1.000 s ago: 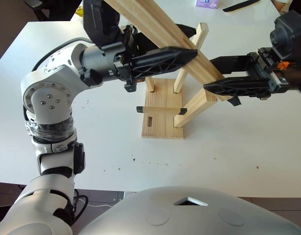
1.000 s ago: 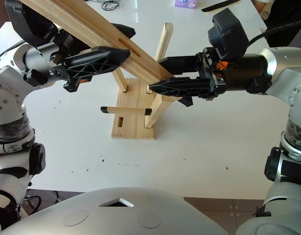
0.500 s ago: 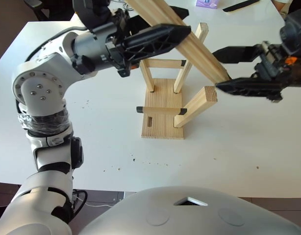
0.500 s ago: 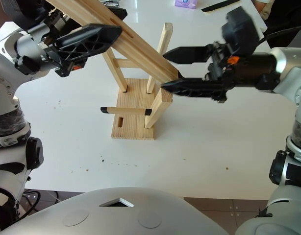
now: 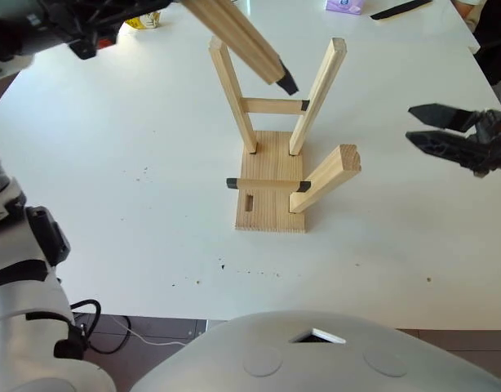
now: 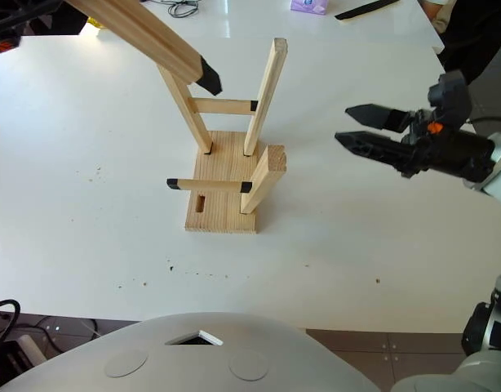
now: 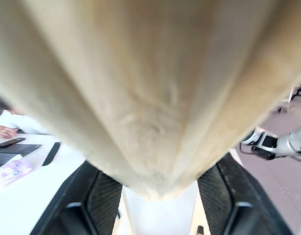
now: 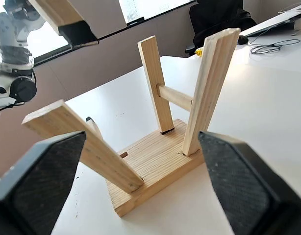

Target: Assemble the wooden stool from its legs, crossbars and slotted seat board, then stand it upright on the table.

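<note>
Stool [image 5: 271, 159] is sitting half built and upside down in the middle of the table [image 5: 112, 163]. Left fingers [image 7: 99, 200] are clamping the fourth leg [image 5: 234, 33] from both sides, holding it slanted in the air at the far left, its black-tipped end hanging near the tops of the two far legs [image 5: 232, 98]. Right fingers [image 6: 377, 117] are gaping wide with nothing between them, well off to the right of the seat board [image 5: 271, 219]. On that board the near right leg [image 5: 328, 175] is leaning outward, and its crossbar [image 5: 267, 184] is pointing left above the empty slot [image 5: 248, 202]. To my eye, the fourth leg needs turning upright and lowering straight into that slot, meeting the crossbar's free end as it goes down. Meanwhile the right fingers could be steadying the leaning leg so nothing is twisting loose.
</note>
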